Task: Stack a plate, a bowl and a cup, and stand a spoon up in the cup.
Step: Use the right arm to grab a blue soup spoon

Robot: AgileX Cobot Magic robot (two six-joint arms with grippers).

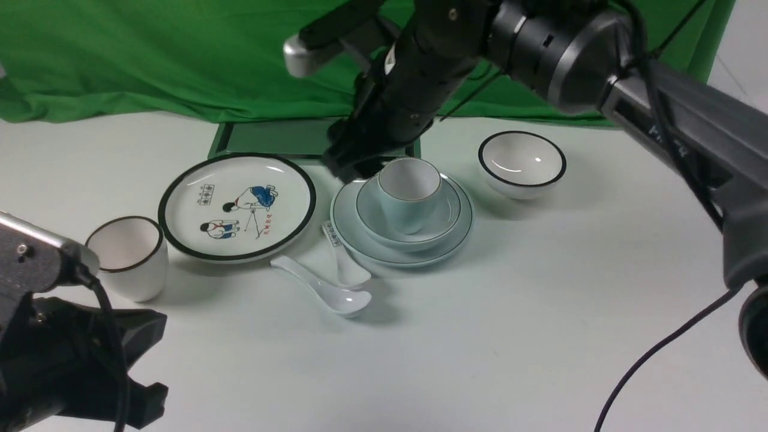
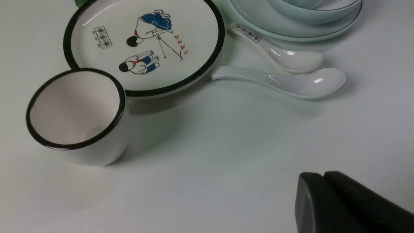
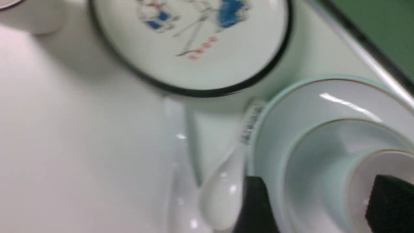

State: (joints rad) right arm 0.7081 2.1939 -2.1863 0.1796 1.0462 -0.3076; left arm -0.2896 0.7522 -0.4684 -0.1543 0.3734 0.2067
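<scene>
The pale blue-green plate (image 1: 459, 231) lies mid-table with the grey-blue bowl (image 1: 447, 219) on it and the pale blue cup (image 1: 410, 192) upright in the bowl. My right gripper (image 1: 360, 171) hovers at the stack's back left, open and empty. In the right wrist view (image 3: 320, 204) one finger (image 3: 255, 204) is over the plate's edge (image 3: 275, 129) and the other over the cup's mouth (image 3: 359, 181), with the bowl (image 3: 317, 152) between. The plain white spoon (image 1: 324, 288) lies on the table in front of the stack (image 2: 291, 82). My left gripper (image 2: 323, 176) is shut and empty, raised well above the table at the front left.
A printed-handle spoon (image 1: 345, 258) lies beside the plain one, its handle end against the plate. A cartoon plate (image 1: 237, 204) and a dark-rimmed white cup (image 1: 129, 255) stand on the left. A black-rimmed white bowl (image 1: 522, 162) is at the back right. A green board (image 1: 276, 138) lies behind.
</scene>
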